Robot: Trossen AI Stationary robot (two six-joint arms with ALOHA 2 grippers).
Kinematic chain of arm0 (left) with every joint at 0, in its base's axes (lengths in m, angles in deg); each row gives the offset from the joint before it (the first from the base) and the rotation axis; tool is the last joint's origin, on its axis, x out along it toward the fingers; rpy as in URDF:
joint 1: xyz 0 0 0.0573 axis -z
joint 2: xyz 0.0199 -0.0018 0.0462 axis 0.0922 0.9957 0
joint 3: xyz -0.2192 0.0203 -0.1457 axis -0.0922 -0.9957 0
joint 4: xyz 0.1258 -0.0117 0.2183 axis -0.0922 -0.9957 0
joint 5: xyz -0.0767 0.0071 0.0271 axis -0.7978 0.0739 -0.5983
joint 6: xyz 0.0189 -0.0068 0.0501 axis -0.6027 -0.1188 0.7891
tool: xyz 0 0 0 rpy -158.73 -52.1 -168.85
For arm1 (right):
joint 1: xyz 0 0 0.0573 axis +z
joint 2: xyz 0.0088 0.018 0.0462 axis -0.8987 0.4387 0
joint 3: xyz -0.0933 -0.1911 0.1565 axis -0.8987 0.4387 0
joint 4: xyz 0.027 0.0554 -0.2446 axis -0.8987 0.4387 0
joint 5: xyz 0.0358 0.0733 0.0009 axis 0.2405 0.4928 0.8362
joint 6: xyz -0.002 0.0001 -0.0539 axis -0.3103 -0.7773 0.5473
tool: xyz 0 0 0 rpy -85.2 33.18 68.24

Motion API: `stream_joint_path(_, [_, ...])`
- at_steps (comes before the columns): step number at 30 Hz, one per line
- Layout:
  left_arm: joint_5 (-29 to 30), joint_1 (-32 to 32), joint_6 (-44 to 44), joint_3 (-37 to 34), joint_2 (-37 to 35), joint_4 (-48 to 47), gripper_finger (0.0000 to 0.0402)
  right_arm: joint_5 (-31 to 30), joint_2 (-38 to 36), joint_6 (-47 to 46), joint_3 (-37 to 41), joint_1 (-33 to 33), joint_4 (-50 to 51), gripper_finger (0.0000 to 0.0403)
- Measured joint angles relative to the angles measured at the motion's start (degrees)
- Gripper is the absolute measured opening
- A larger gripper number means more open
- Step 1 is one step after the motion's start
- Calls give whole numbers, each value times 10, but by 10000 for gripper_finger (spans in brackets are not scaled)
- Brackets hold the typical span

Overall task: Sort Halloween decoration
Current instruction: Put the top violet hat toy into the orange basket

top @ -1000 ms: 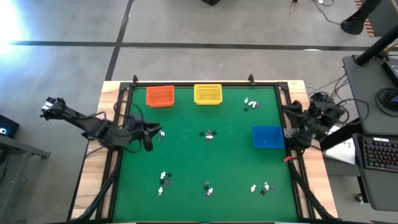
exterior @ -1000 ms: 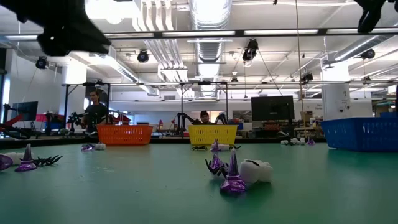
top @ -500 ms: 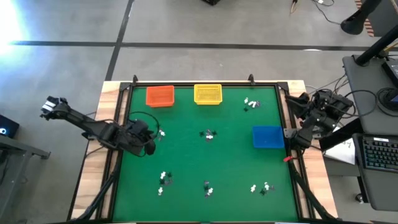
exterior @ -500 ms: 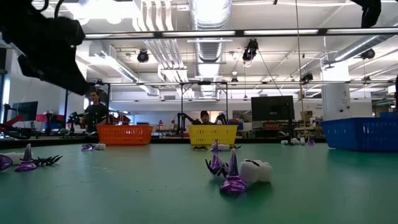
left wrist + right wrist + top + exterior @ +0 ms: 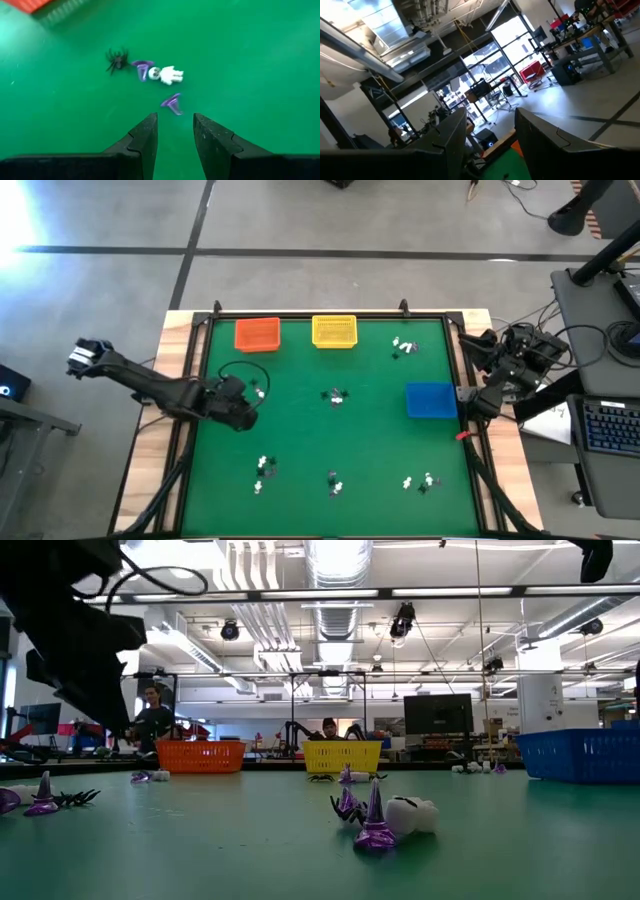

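1. The trinkets lie in small clusters over the green bench (image 5: 370, 450): one at the left under the left gripper (image 5: 175, 131), one mid-bench (image 5: 336, 396), one far right (image 5: 403, 347), and three along the near edge.
2. The left gripper hangs just above its cluster with its fingers (image 5: 145, 137) parted a little and holding nothing. Ahead of them lie a purple hat (image 5: 172, 103), a white skeleton (image 5: 166, 75), a second hat (image 5: 142, 68) and a black spider (image 5: 117, 59).
3. Judging by looks, these are light, stiff moulded plastic, smooth and apt to skid on the mat. A careless nudge would scatter them.
4. The hat is a cone on a flat brim, so I would pinch across the cone, not the brim.
5. The skeleton is stubby and rounded. Its trunk offers the best hold. The spider's thin legs look bendy, so take its body.
6. The orange basket (image 5: 257, 334), yellow basket (image 5: 334, 331) and blue basket (image 5: 430, 400) have latticed plastic walls.
7. The right gripper (image 5: 490, 132) waits off the bench's right edge, fingers apart, empty.
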Motion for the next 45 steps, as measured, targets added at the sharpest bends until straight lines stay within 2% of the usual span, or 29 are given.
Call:
stream_joint_path(8, [-32, -93, -24, 0, 53, 38, 107, 0, 0, -19, 0, 0, 3, 160])
stream_joint_path(17, [-144, -154, 133, 10, 111, 102, 123, 0, 0, -62, 0, 0, 33, 160])
stream_joint_path(24, [-137, -154, 231, 39, 147, 96, 144, 0, 0, -67, 0, 0, 38, 160])
stream_joint_path(30, [-129, -158, 268, 45, 190, 64, 146, 0, 0, -76, 0, 0, 42, 160])
stream_joint_path(36, [-120, -167, 272, 46, 216, 67, 146, 0, 0, -76, 0, 0, 43, 160])
stream_joint_path(45, [-122, -176, 275, 47, 217, 68, 141, 0, 0, -75, 0, 0, 44, 160])
